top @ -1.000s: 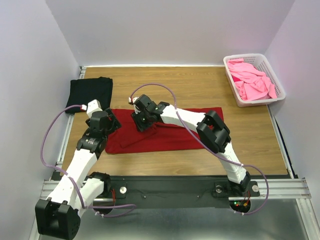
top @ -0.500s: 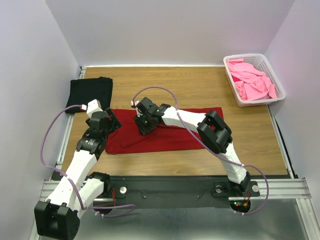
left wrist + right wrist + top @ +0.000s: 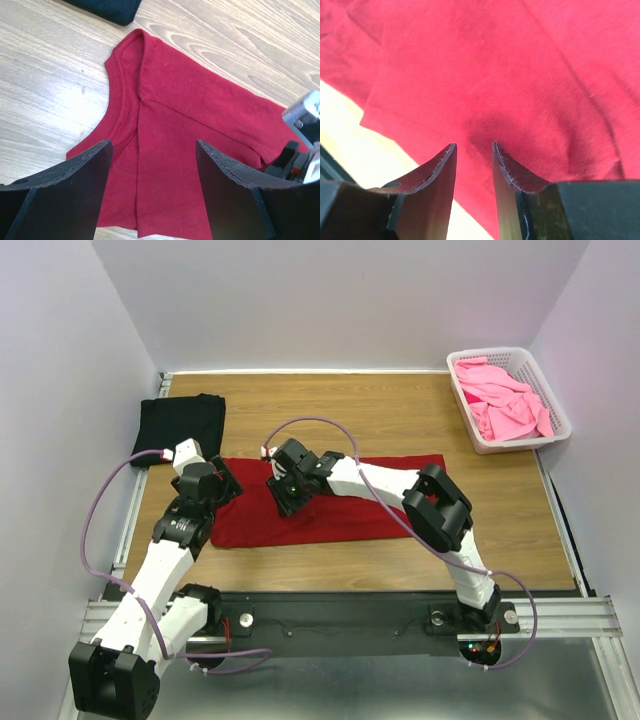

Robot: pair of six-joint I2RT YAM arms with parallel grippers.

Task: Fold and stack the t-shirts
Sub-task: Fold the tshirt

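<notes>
Wooden worktop (image 3: 400,410), red tee (image 3: 360,515) spread across the middle. Left hand (image 3: 153,145) hangs wide apart over its 9 o'clock end; right hand (image 3: 473,146), barely apart, sits mid-shirt, probably lining up a fold pinch.

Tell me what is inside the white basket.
Crumpled bright pink t-shirts fill the white basket. How many there are, and anything beneath them, is covered by the top layer.
</notes>
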